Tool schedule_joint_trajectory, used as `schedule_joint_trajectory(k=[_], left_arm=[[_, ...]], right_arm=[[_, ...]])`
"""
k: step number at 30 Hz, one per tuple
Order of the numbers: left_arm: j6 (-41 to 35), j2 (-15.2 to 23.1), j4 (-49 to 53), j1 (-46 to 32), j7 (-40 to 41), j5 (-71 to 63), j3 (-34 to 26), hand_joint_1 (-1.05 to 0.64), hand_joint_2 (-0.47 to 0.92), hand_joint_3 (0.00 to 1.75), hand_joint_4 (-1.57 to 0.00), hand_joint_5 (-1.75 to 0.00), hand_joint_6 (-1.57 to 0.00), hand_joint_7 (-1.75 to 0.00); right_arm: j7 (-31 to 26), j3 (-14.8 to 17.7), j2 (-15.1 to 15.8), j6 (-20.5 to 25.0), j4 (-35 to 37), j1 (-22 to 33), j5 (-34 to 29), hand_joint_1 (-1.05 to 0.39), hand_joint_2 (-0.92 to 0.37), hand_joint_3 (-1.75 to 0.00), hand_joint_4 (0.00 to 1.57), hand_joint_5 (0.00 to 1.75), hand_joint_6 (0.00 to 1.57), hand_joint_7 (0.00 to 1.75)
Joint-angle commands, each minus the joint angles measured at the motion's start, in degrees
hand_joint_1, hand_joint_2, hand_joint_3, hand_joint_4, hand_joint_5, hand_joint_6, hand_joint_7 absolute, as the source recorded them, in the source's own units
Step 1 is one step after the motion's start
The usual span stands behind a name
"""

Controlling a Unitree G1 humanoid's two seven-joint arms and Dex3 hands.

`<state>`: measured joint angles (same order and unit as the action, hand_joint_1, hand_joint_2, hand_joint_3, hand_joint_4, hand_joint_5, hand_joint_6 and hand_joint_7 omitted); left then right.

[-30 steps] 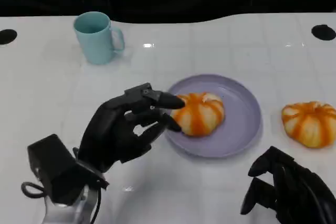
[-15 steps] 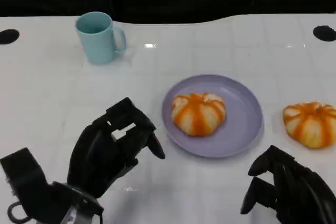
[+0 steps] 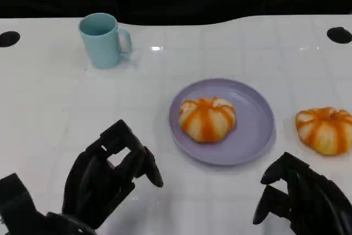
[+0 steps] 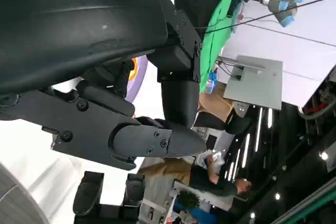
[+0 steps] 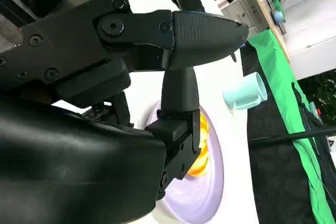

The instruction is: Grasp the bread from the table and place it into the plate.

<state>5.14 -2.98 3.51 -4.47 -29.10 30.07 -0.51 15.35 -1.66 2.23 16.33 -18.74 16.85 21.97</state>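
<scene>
An orange-striped bread (image 3: 208, 119) lies on the lilac plate (image 3: 256, 119) at the table's middle. A second, similar bread (image 3: 324, 130) sits on the bare table to the plate's right. My left hand (image 3: 110, 182) hovers at the front left, well apart from the plate, fingers nearly closed and holding nothing. My right hand (image 3: 301, 199) rests at the front right, below the second bread, also with nothing in it. In the right wrist view the bread (image 5: 200, 153) and plate (image 5: 197, 203) show past my extended fingers (image 5: 199, 30).
A light blue mug (image 3: 103, 39) stands at the back left, also seen as the mug (image 5: 245, 93) in the right wrist view. Two dark round holes (image 3: 8, 38) mark the table's far corners. People and equipment appear beyond the table in the left wrist view.
My left hand has drawn back from the plate's left rim toward the front left edge. The bread stays on the plate. The right hand has not moved.
</scene>
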Motion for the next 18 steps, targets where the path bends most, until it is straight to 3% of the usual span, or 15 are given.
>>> schedule_joint_trajectory(k=[1, 18], left_arm=[[-0.5, 0.0, -0.8, -0.7, 0.2, -0.3, -0.6, -0.58, 0.92, 0.33, -0.75, -1.75, -0.55, -1.67], [-1.4, -0.7, -2.5, -6.3, 2.1, -3.1, -0.5, -0.56, 0.92, 0.33, -0.76, -1.75, -0.51, -1.75]], right_arm=[[0.5, 0.6, 0.9, -1.0, 0.0, 0.0, -0.3, -0.51, -0.92, -0.52, 0.63, 1.75, 0.42, 1.72], [-0.9, 0.3, 0.1, -0.3, -0.4, -0.1, -0.2, -0.52, -0.92, -0.50, 0.62, 1.75, 0.43, 1.72]])
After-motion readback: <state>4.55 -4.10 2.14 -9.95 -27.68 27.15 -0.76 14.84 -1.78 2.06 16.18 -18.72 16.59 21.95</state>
